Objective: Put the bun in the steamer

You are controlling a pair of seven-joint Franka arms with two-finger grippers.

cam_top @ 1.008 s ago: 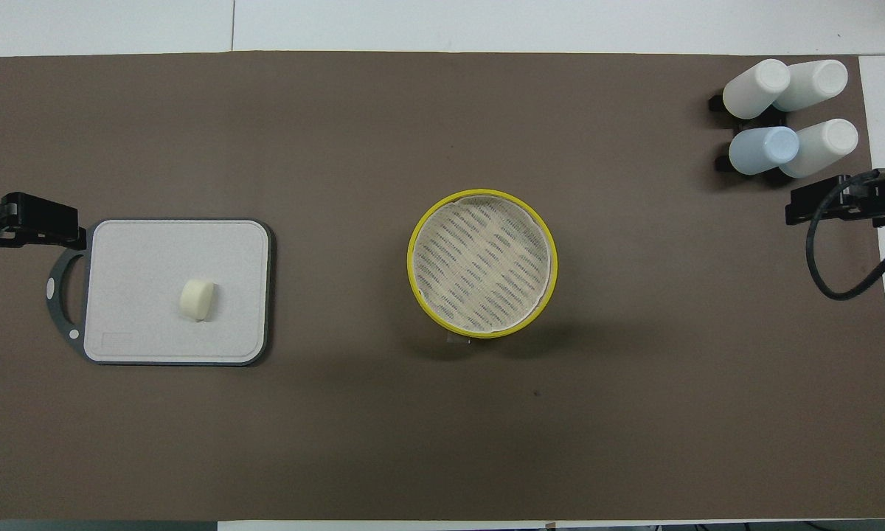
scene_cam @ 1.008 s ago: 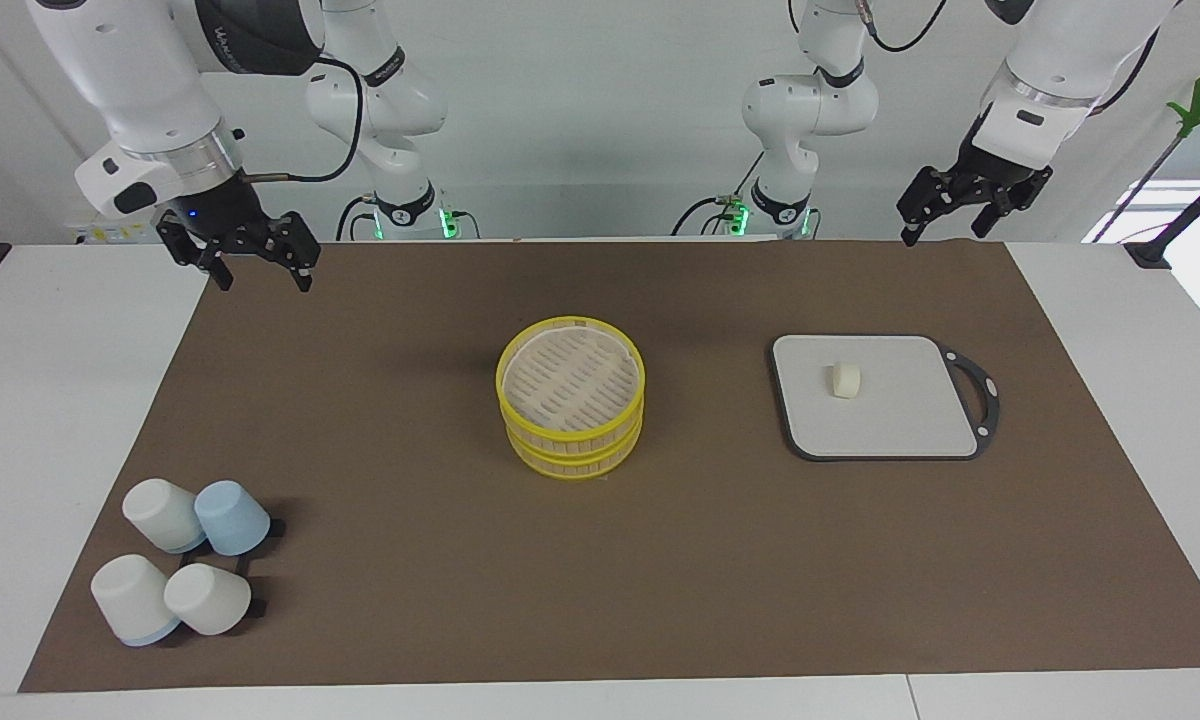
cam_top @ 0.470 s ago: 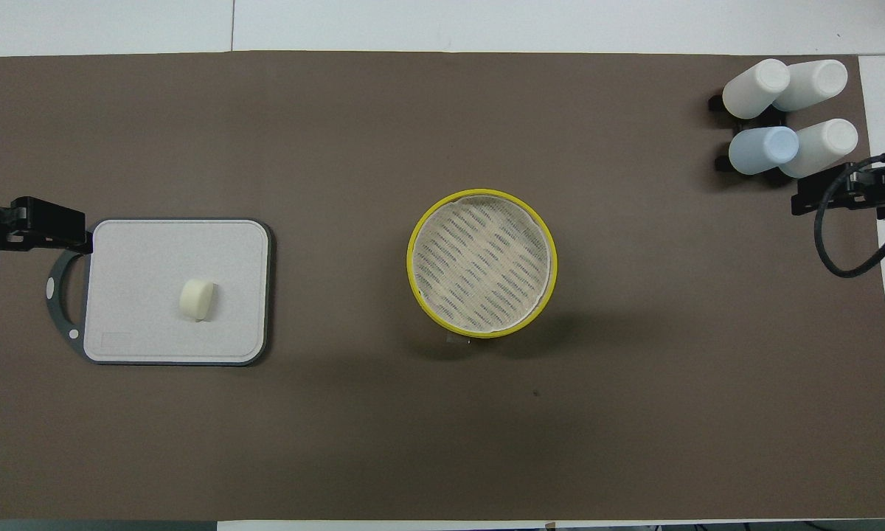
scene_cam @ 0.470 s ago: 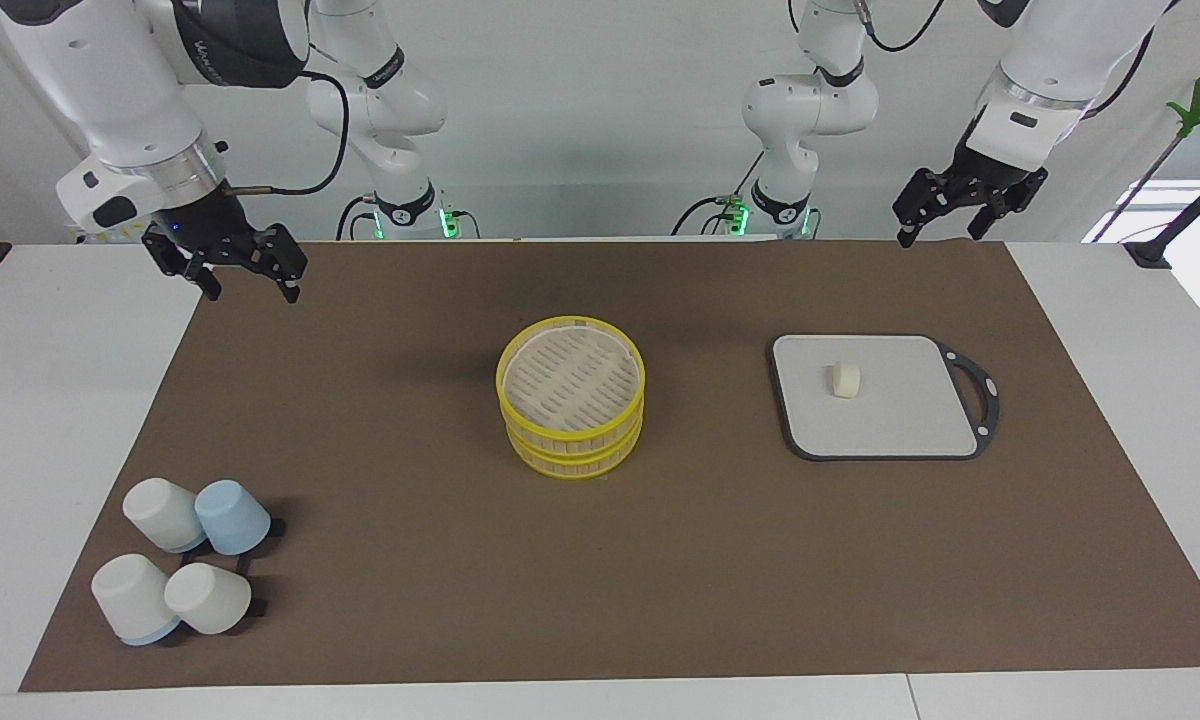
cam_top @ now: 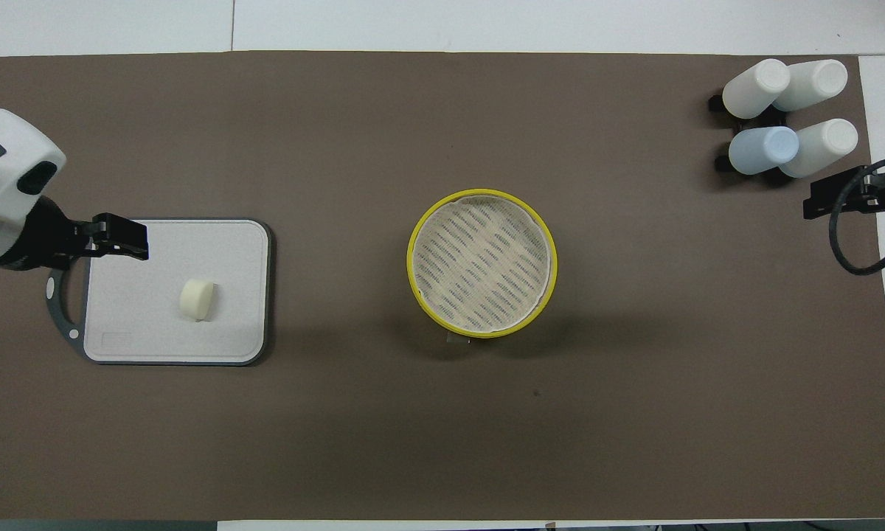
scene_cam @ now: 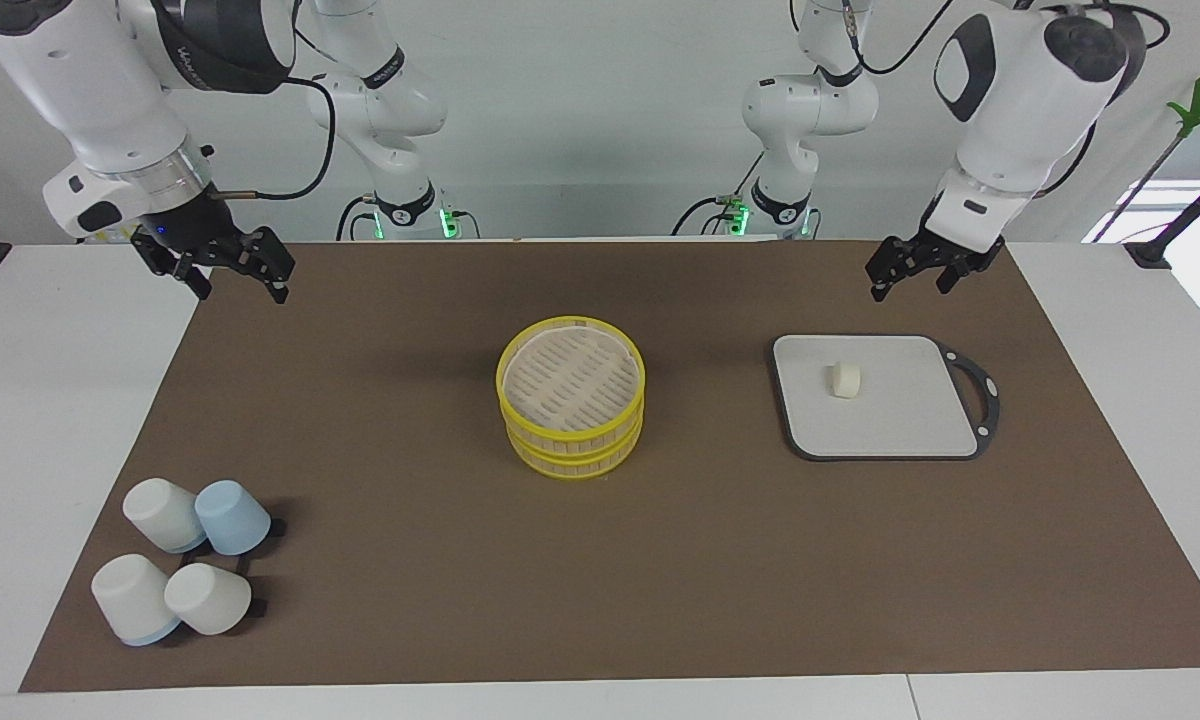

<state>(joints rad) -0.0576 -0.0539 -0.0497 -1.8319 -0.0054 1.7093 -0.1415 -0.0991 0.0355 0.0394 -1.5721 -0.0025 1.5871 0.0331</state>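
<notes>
Read the table as a clock centred on the steamer, with twelve pointing away from the robots.

Start at the robots' end. Your left gripper hangs in the air over the handle end of the board, out at nine o'clock. Its jaws are spread wide and hold nothing. Your right gripper waits at about three o'clock, up over the edge of the mat, also wide open and empty.

Next out, the bun lies on the board, just off its middle toward four o'clock on the board's own face. It touches nothing else and is well apart from the steamer. The steamer's top tier is bare, so nothing of the task is done yet. Farthest out, at about two o'clock, stand the cups, which play no part in this.

I judge you are in the approach, with the left arm heading for the pick. Next, bring the left gripper across the board until it is centred over the bun. Lower it with the jaws open so one finger comes down on each side, then close gently, since the dough looks soft and may squash. After that, lift it clear of the board and carry it toward three o'clock, over the steamer's rim.
</notes>
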